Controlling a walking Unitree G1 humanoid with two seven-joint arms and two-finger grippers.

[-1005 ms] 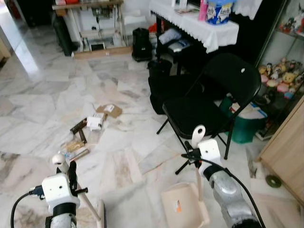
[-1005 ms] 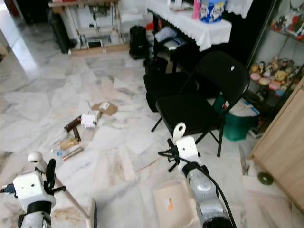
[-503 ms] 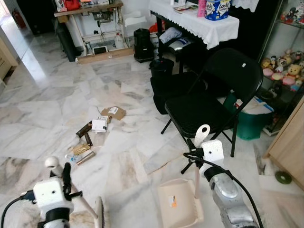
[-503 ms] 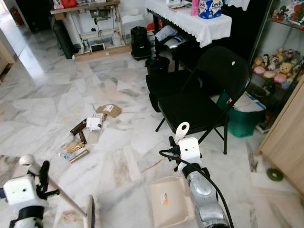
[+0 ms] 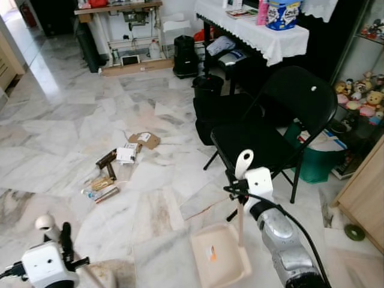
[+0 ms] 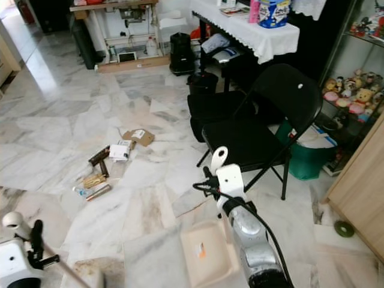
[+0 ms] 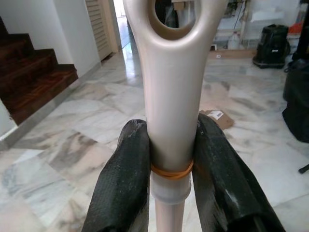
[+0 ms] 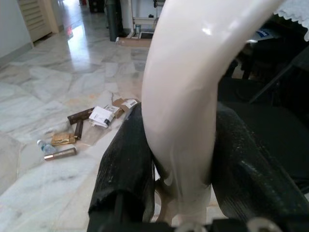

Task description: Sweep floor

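The left gripper (image 7: 171,166) is clamping the broom handle (image 7: 171,96); the right gripper (image 8: 179,159) is clamping the dustpan handle (image 8: 186,96), litter (image 5: 117,165) lying at ten o'clock.

a black folding chair (image 5: 273,129) stands on the marble floor (image 5: 54,129). behind it is a table (image 5: 264,36) with a white lace cloth, carrying a blue and white tub (image 5: 281,13). a green bin (image 5: 318,162) sits just beside the chair, near a shelf of soft toys (image 5: 360,99). a black bag (image 5: 185,55) stands by the table, and a sewing machine stand (image 5: 129,30) is against the far wall.
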